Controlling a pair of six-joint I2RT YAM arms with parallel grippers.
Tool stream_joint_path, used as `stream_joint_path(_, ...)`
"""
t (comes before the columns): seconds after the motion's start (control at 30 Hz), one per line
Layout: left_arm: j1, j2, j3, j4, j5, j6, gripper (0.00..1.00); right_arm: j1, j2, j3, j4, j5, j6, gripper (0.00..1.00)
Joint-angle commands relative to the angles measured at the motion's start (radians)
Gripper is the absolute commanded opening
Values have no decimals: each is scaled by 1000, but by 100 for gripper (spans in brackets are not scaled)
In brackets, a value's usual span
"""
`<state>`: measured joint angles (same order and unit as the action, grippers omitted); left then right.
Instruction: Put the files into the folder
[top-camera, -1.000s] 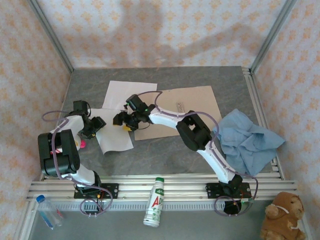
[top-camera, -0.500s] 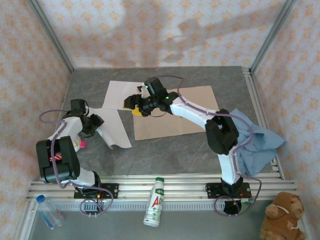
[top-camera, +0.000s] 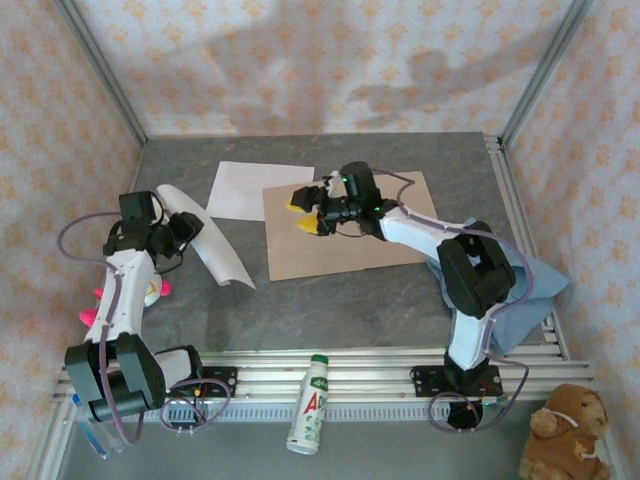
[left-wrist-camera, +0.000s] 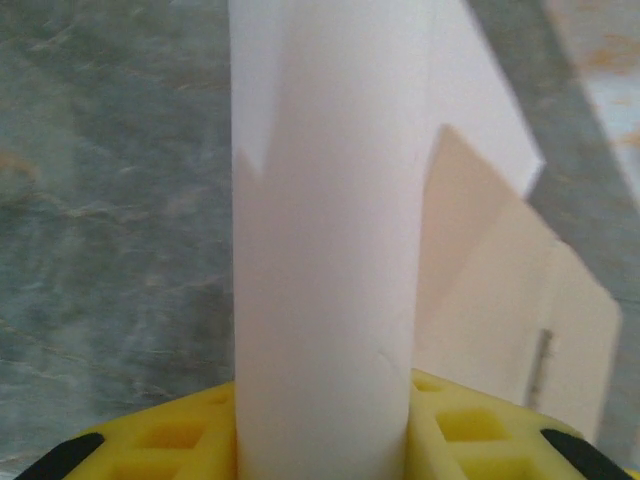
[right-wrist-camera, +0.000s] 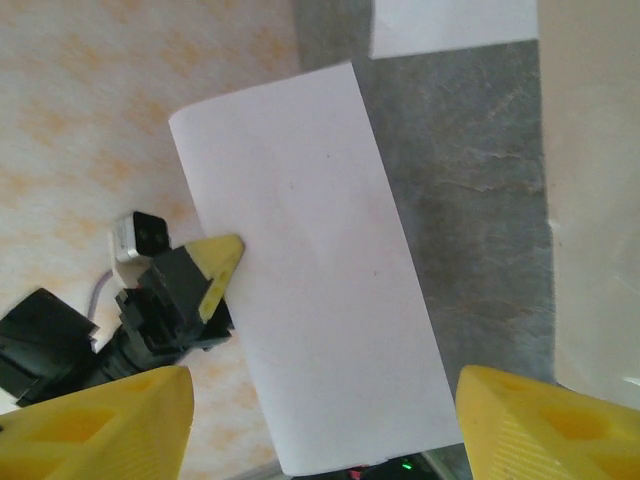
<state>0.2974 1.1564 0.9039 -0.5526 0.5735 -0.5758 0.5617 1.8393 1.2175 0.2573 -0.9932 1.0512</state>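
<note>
Left pincer (top-camera: 183, 230) is at the left side of the table (top-camera: 330, 310), closed on one edge of a white sheet. This curled sheet (top-camera: 222, 255) is lifted at the gripped end and bends down and to the right, so that its far end hangs above the table just left of the folder (top-camera: 360, 245). From my left wrist, the curled sheet (left-wrist-camera: 330, 300) rises straight up between the yellow fingers (left-wrist-camera: 165, 440), pinched tight, with the folder (left-wrist-camera: 500, 310) pale behind it to the right. The folder lies flat in the middle of the table, tan side showing; I cannot tell whether it is open or shut. The flat sheet (top-camera: 250, 190) lies on the table toward the back, beside the folder's far left corner, and the two overlap there. Right pincer (top-camera: 304, 213) hangs over the left part of the folder, jaws spread wide, nothing between them. From my right wrist, both yellow fingertips (right-wrist-camera: 100, 420) sit at the bottom corners, well apart, and between them I see the curled sheet (right-wrist-camera: 320, 300) with the left pincer (right-wrist-camera: 185, 290) holding its side. The flat sheet (right-wrist-camera: 450, 25) is at the top and the folder (right-wrist-camera: 590, 200) runs along the right edge. Neither sheet is in the folder. A light blue cloth (top-camera: 535, 285) lies crumpled at the right side of the table, partly under my right arm.
</note>
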Motion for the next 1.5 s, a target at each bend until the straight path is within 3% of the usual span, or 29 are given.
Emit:
stream_joint_path(0.0,6,-38,77,-61,136,-6,36,-47,-71,-66,336,-73,213,71)
stream_joint_path(0.2,-47,-77,165,-24,262,-91,36,-61,-147,-163,452,-90,292,78)
stream_joint_path(0.33,-154,-64,255,15,296,-159,36,-68,-188,-258,660,-87,394,84)
stream_joint_path(0.47,-281,-41,330,67,295,-235,36,-68,-218,-327,807,-75,444,87)
stream_joint_path(0.8,-483,7,437,200,304,-376,37,-70,-194,-401,1143,-38,618,88)
stream_joint_path(1.47,-473,132,564,-126,450,-80,37,-70,-344,-383,1141,-105,597,83)
